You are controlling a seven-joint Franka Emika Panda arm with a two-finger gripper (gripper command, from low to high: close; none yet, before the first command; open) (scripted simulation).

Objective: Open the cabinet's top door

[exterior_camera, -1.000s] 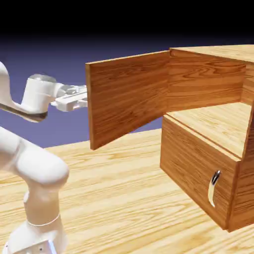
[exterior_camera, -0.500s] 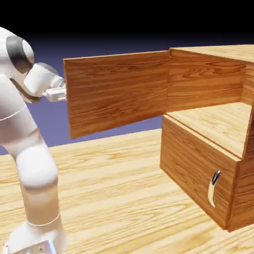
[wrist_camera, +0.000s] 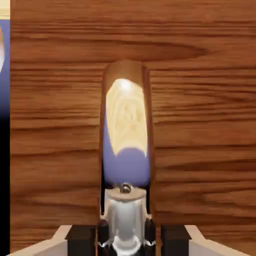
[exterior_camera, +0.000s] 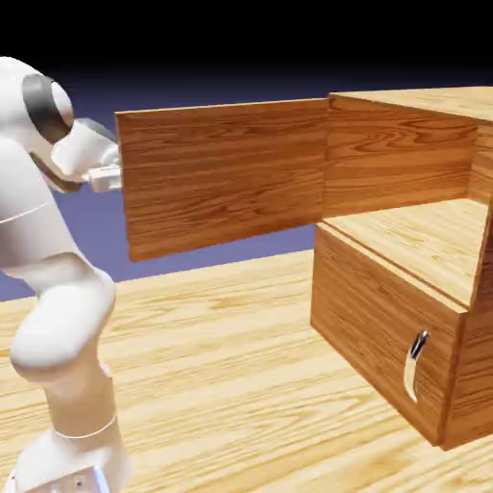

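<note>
Clamps handle [wrist_camera: 126, 125] between closed fingertips of end effector [wrist_camera: 128, 240], beside door's [exterior_camera: 226, 173] free edge, away from cabinet [exterior_camera: 472, 385], probably for best leverage about the hinge. Holds door swung wide, outward from cabinet's upper opening; looks nearly done, perhaps needing only release.

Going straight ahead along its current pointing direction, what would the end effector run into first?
Most likely the silver handle between its fingertips, then the open top door's wood face just behind; the gap's depth is unclear.
</note>
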